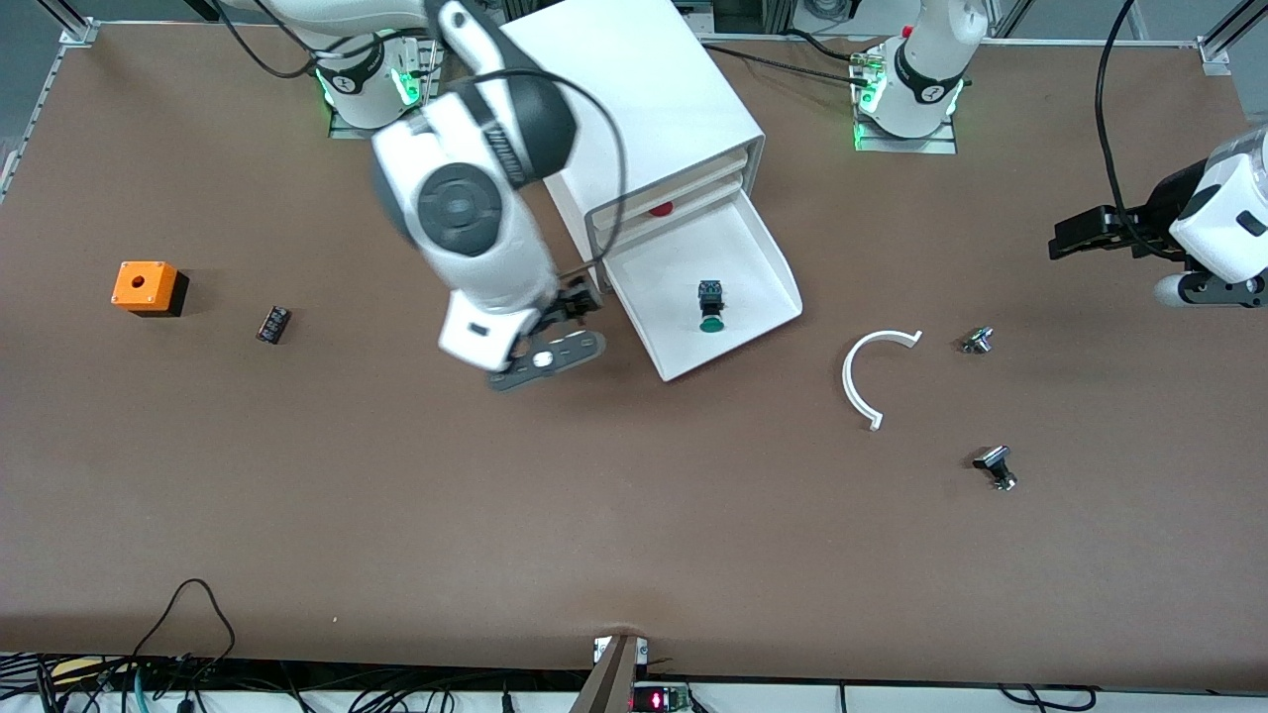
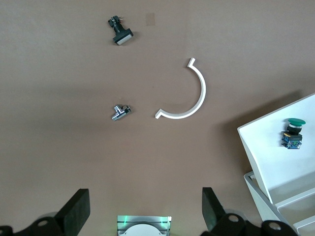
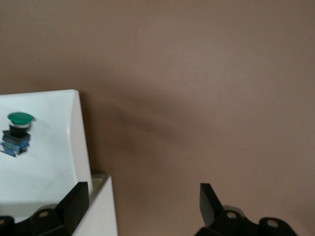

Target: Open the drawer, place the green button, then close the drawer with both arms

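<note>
Looking down from the front view, I have the drawer [image 1: 758,259] pulled out of the white cabinet [image 1: 654,109], with the button [image 1: 710,305] lying on its side on the tray floor, green cap toward the front camera. So the placing looks done to me, and closing is what remains. My right claw [image 1: 580,307] sits beside the drawer, toward the right arm's end of the counter [image 1: 634,515], its fingers spread wide and holding nothing; the right wrist view shows both fingers apart over bare counter, with the drawer's side wall and the button just off to one side. My left claw [image 2: 145,209] hangs over the left arm's end of the counter, also released and empty, waiting. Below it lie a white curved strip [image 1: 872,376] and two small metal fittings [image 1: 977,341] [image 1: 997,467]; an orange box [image 1: 147,287] and a small dark component [image 1: 273,324] lie at the right arm's end. I judge the drawer to be light, thin-walled plastic, stiff enough to push but likely to skew on its rails if pressed at one corner. I would press flat against the middle of its front lip, or with one claw toward each end, and go slowly. The button looks small, hard and light, its round cap inclined to roll, so a sharp shove could send it sliding about the tray.
</note>
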Tool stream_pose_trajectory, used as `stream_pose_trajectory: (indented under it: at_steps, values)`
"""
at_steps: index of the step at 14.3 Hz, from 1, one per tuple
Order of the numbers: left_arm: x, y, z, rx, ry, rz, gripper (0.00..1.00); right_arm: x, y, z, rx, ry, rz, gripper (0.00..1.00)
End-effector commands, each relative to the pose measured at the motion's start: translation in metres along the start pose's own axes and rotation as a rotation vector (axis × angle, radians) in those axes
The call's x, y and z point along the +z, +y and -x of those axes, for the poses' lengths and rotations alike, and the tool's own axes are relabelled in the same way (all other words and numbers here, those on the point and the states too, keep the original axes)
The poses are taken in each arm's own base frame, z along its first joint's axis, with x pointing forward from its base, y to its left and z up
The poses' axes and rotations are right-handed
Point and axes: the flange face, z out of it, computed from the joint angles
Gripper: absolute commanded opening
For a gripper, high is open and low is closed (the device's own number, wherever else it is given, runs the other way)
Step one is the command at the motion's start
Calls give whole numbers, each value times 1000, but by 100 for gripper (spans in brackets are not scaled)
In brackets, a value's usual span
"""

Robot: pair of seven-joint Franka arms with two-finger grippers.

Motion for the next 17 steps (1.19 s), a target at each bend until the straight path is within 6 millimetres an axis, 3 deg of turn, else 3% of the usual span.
stream_pose_trajectory:
  at_steps: [1, 4, 9, 13, 17]
  values:
    - [-2, -3, 7, -10, 17, -23, 100, -16, 44, 11, -69, -50, -6, 100]
    - [-3, -6, 7, -14, 17, -22, 100, -49, 101, 29, -104, -49, -16, 100]
    - [-2, -7, 6, -16, 15, -20, 100, -81, 197, 91, -40, -65, -57, 100]
    - [-2, -6, 6, -14, 17, -20, 100, -93, 260, 149, -13, -78, -54, 100]
    - [7, -5, 1, 5, -9, -13, 100, -96, 297, 197, 51, -77, -46, 100]
